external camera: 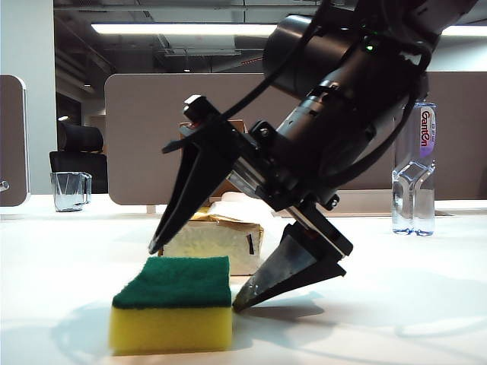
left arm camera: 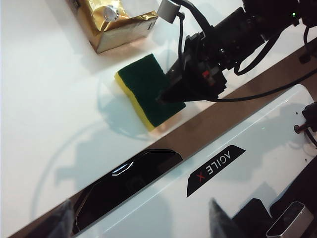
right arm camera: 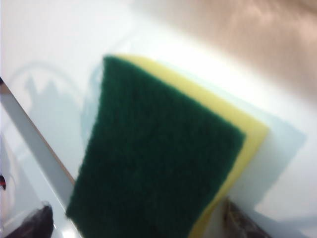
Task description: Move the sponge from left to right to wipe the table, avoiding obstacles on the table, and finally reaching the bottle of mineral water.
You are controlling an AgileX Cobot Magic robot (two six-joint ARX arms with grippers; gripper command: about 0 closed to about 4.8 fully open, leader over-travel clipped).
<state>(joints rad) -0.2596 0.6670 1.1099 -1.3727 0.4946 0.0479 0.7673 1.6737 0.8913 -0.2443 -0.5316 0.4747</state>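
The sponge (external camera: 172, 303), yellow foam under a green scouring top, lies flat before the tissue pack (external camera: 217, 242). Right gripper (external camera: 199, 274) straddles it wide open, empty; left gripper's (left arm camera: 138, 220) spread tips hold nothing.

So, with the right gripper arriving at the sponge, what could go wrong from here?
1. The open right gripper is tilted over the sponge; one finger stands near its side and could push it away instead of gripping.
2. The tissue pack lies right behind the sponge, so a pushed sponge may hit it.
3. The bottle of mineral water stands upright far to the right; a fast final wipe might tip it.
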